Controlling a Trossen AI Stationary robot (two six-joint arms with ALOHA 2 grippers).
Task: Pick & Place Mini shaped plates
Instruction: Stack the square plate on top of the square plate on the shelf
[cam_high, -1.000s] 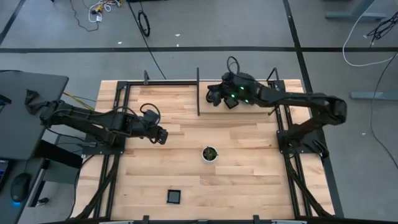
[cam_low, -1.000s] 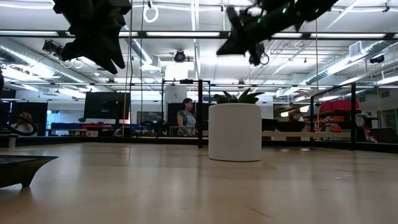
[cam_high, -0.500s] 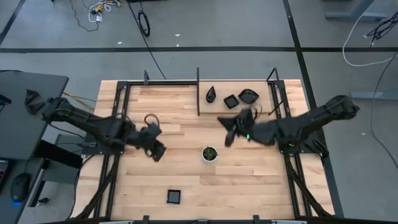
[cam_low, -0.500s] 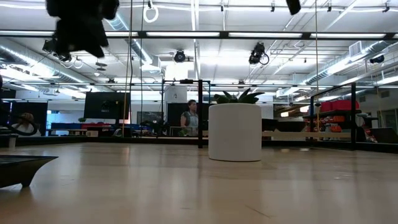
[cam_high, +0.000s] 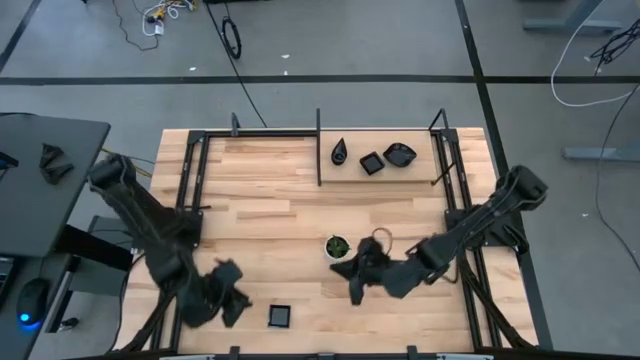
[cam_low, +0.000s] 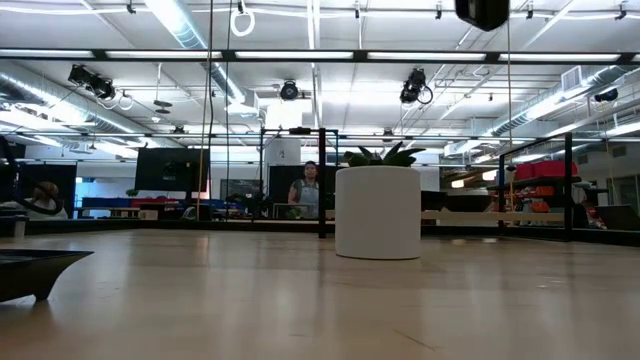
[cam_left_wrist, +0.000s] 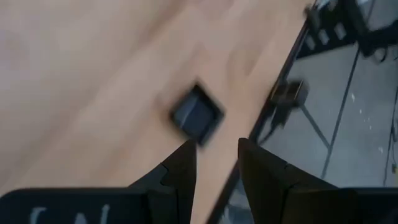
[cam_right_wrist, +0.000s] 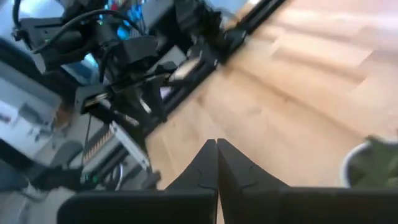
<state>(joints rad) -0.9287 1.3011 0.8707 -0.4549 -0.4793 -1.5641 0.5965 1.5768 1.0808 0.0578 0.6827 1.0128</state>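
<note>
A black square mini plate lies flat on the wooden table near its near edge; it also shows in the left wrist view and, from its edge, in the low view. My left gripper hovers open just left of it, with nothing between its fingers. Three more black plates rest at the far side: a teardrop, a square and a leaf shape. My right gripper is shut and empty, just on the near side of the white cup.
The white cup with a green plant stands mid-table. A black upright post and a black frame rail border the far and left sides. The near square plate lies between the arms.
My left gripper has swung from the table's left middle toward the near edge and now hovers beside the near square plate. My right gripper has swept from over the far plates toward the near edge, past the cup, staying shut. No plate has moved.
</note>
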